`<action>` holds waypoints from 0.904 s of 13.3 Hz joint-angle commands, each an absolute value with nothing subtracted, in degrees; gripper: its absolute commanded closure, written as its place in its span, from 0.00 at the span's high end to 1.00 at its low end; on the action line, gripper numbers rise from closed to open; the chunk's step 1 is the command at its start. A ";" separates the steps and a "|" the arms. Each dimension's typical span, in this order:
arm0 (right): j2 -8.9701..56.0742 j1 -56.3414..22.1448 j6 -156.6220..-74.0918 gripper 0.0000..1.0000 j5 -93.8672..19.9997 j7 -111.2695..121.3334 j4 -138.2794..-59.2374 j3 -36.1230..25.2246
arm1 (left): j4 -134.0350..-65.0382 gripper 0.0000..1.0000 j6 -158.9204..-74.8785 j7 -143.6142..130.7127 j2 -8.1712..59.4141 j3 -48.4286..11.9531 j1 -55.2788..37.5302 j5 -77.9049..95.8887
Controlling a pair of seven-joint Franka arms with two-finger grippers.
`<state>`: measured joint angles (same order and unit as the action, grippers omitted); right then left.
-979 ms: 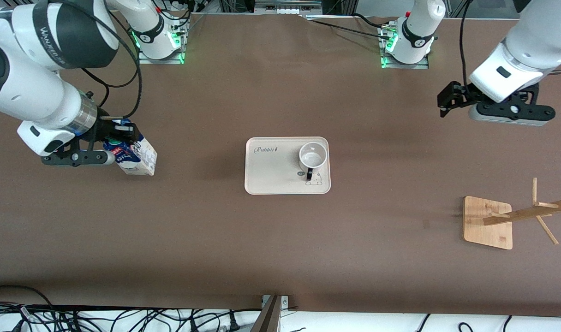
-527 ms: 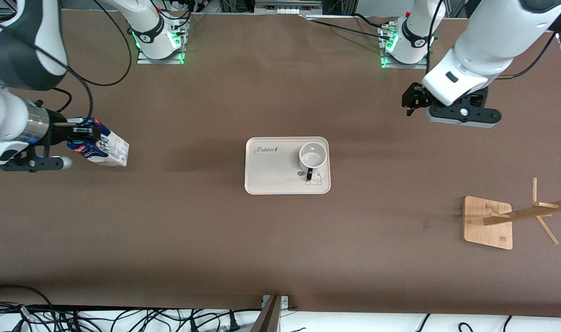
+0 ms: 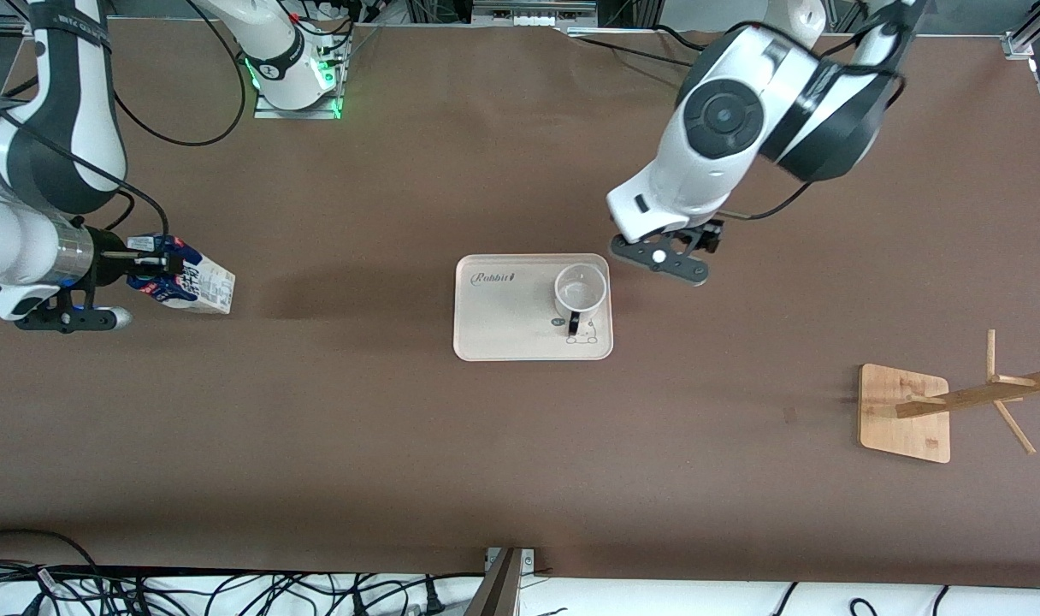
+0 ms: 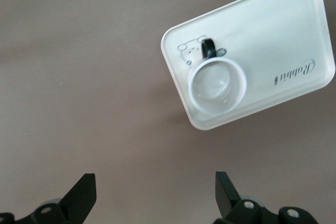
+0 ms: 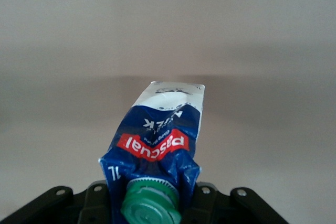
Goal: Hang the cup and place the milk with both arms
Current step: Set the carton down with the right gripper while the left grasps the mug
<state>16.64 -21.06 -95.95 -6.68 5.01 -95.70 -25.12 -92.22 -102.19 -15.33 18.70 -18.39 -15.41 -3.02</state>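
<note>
Over the tabletop (image 3: 383,445) beside the tray (image 3: 494,329), the left end effector (image 4: 155,195) has arrived spread near the cup (image 3: 580,293), while the right end effector (image 3: 148,261), clenching the milk (image 3: 197,284), has withdrawn.

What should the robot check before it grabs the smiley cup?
1. Left gripper jaws open: ok.
2. Left gripper lined up over the cup: not ok, it hangs over bare table beside the tray.
3. Cup upright on the tray: ok.
4. Black handle free to reach: ok.
5. Right gripper gripping the milk carton: ok, shut on its top.
6. Wooden rack pegs bare: ok.
</note>
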 commanded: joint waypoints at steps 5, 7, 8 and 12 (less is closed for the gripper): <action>10.72 -21.62 -106.59 0.39 -7.29 5.01 -108.44 -23.56 | -90.61 1.00 -119.76 -27.84 32.58 -18.19 -24.06 -8.07; 10.37 -21.62 -110.90 0.39 -7.29 4.92 -111.61 -22.15 | -90.44 1.00 -122.60 -35.20 34.97 -18.11 -26.88 -12.80; 10.11 -21.62 -112.57 0.39 -7.29 4.92 -113.01 -21.89 | -90.44 1.00 -123.30 -38.38 36.02 -18.11 -27.85 -16.23; 9.40 -21.62 -117.50 0.39 -7.29 5.10 -117.59 -21.88 | -90.62 1.00 -126.30 -39.64 38.41 -18.11 -27.86 -19.69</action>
<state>12.40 -21.50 -114.79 -6.72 4.95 -113.49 -21.92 -92.13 -126.29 -39.06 37.85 -18.40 -28.05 -18.09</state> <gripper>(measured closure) 0.608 0.000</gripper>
